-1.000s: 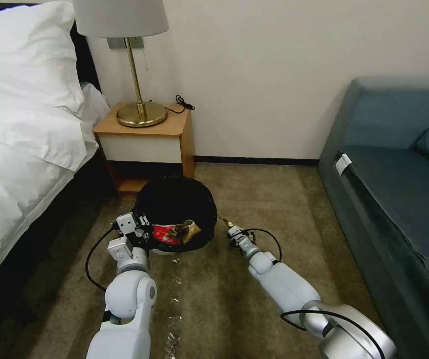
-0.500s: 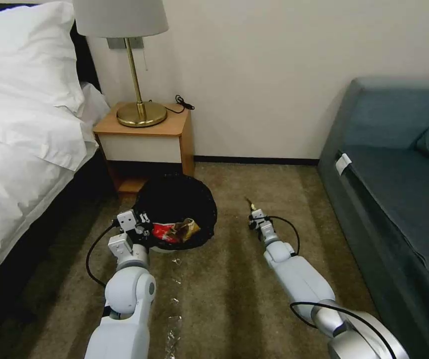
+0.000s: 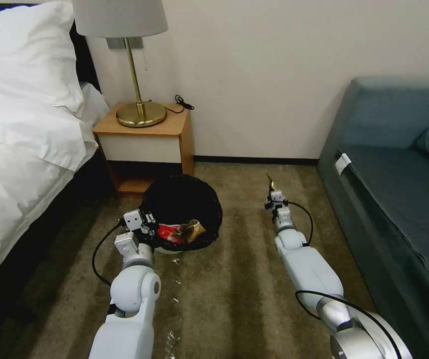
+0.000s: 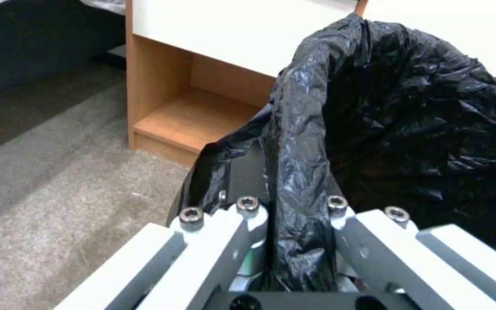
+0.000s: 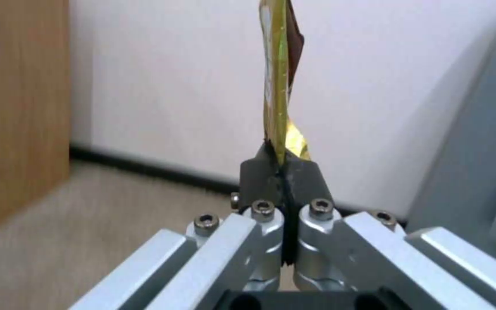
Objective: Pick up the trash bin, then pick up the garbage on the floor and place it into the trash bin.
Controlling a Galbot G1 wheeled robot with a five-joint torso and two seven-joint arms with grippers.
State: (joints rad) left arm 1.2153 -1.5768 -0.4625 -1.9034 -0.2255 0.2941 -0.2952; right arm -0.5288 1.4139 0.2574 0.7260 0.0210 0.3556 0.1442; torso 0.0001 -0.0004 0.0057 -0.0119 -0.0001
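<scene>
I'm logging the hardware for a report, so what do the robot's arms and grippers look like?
Both arms are glossy white rounded segments, each trailed by a looping black cable. The left gripper and right gripper have pale grey metal linkages with hex screws and dark fingers.

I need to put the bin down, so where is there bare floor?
The carpet between the bin and the sofa is bare, crossed by the right gripper pinching a wrapper. Along the wall right of the nightstand is free too. By the bed it is crowded: the left gripper clamps the bin's rim there.
</scene>
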